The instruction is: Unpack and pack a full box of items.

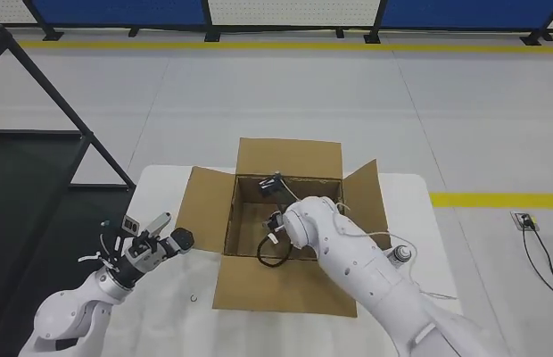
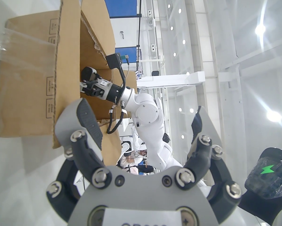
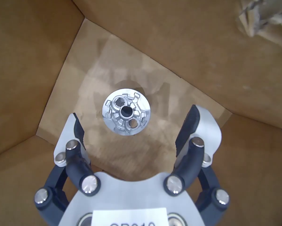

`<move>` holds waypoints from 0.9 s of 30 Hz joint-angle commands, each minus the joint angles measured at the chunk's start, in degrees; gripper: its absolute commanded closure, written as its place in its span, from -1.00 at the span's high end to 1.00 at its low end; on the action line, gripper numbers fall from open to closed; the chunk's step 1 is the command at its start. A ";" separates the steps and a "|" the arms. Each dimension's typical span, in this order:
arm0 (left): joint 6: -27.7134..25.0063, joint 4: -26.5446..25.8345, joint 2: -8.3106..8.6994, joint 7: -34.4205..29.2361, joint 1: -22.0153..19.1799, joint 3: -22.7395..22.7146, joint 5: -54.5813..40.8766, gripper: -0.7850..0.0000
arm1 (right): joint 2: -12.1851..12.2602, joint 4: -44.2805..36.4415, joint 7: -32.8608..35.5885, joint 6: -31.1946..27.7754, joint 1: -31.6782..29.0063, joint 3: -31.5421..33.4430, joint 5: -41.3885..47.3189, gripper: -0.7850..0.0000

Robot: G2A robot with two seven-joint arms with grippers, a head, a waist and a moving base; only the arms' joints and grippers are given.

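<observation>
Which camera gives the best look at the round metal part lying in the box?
The right wrist view: the metal part lies flat on the box floor, face-on and unobstructed. In the top view the right arm covers that spot; the left wrist view takes the box from outside, its wall in the way.

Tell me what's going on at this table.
The right gripper is down inside the open cardboard box, open and holding nothing, poised over a round metal part lying on the box floor. Torn cardboard hangs high on one wall. The left gripper hangs open and empty over the table beside the box.
</observation>
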 commanded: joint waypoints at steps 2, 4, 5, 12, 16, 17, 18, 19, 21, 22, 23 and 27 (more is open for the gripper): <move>-0.02 0.23 0.04 -0.04 -0.05 -0.12 -0.13 1.00 | -1.21 3.10 -0.66 -0.75 0.59 -0.67 0.45 1.00; -0.06 0.32 0.04 0.02 -0.08 -0.13 -0.28 1.00 | -2.02 4.88 -1.13 -1.30 0.99 -0.97 0.89 1.00; -0.07 0.34 0.05 0.03 -0.09 -0.12 -0.29 1.00 | -2.38 5.77 -1.34 -1.72 1.20 -0.99 1.27 1.00; -0.22 0.46 0.08 0.10 -0.10 -0.02 -0.51 1.00 | -4.42 10.73 -2.69 -3.85 2.63 -1.10 2.31 -1.00; -0.42 0.65 0.09 0.04 -0.11 0.08 -0.54 1.00 | -5.21 12.65 -3.32 -4.83 3.30 -0.93 2.53 -1.00; -0.46 0.67 0.09 0.05 -0.11 0.10 -0.55 1.00 | -5.37 12.95 -3.52 -5.16 3.46 -0.83 2.62 -1.00; -0.39 0.71 0.09 0.05 -0.12 0.13 -0.60 1.00 | -5.48 13.25 -3.76 -5.47 3.63 -0.64 2.78 -1.00; -0.36 0.73 0.10 0.09 -0.12 0.14 -0.59 1.00 | -5.56 13.50 -3.88 -5.66 3.89 -0.51 2.74 -1.00; -0.33 0.72 0.11 0.19 -0.12 0.16 -0.52 1.00 | -5.62 13.31 -4.47 -6.07 4.37 -0.11 2.67 -1.00; -0.34 0.72 0.12 0.21 -0.10 0.18 -0.52 1.00 | -5.54 12.93 -4.77 -6.57 4.63 0.25 2.79 -1.00; -0.37 0.72 0.12 0.23 -0.08 0.22 -0.51 1.00 | -5.39 12.52 -4.84 -6.76 4.99 0.39 2.21 -1.00; -0.40 0.57 0.12 0.09 -0.02 0.51 -0.35 1.00 | -4.17 6.87 -2.83 -6.52 5.62 1.37 -0.67 -1.00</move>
